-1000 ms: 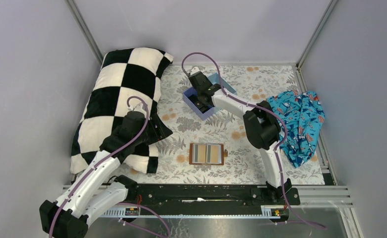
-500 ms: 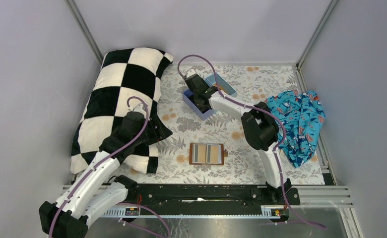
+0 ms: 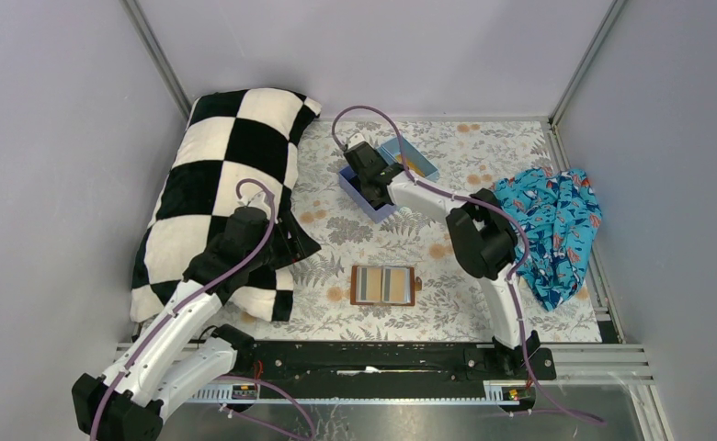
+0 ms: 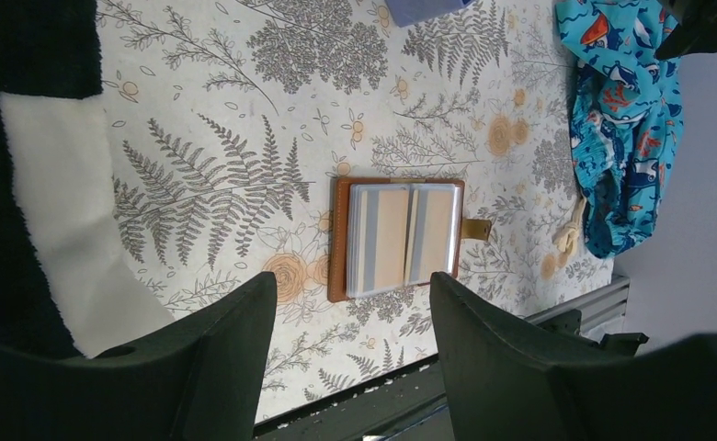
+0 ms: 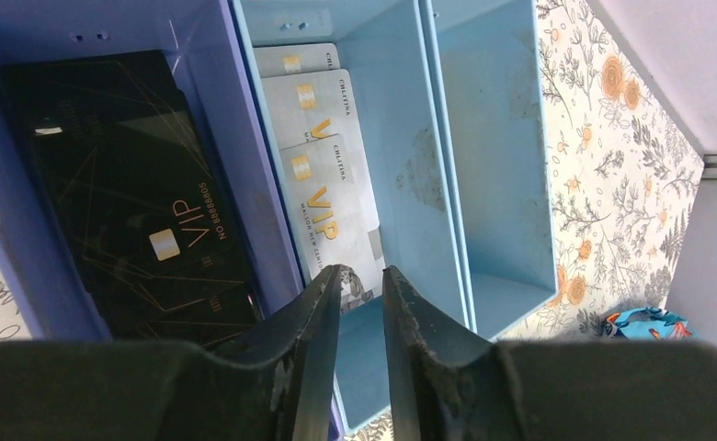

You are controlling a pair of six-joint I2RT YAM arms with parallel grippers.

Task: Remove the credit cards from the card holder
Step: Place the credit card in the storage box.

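Observation:
The brown card holder [image 3: 383, 285] lies open near the table's front, its striped beige and blue-grey slots [image 4: 401, 237] facing up. Three silver-white VIP credit cards [image 5: 323, 184] lie overlapped in the middle compartment of the blue tray [image 5: 447, 165]. Black VIP cards [image 5: 143, 211] fill the darker compartment beside them. My right gripper [image 5: 362, 271] hovers low over the silver cards, jaws a narrow gap apart with nothing between them; from above it [image 3: 366, 181] stands over the tray [image 3: 417, 163]. My left gripper [image 4: 350, 280] is wide open and empty, well left of the holder by the pillow's edge [image 3: 277, 241].
A black-and-white checkered pillow [image 3: 217, 175] fills the left side. Crumpled blue patterned cloth [image 3: 557, 225] lies at the right. The tray's outer light-blue compartment [image 5: 493, 138] holds something gold-yellow. A metal rail [image 3: 382, 363] runs along the near edge; grey walls enclose the table.
My right gripper has shifted slightly toward the front over the tray, uncovering more of its light-blue part. The left arm and the card holder have not moved.

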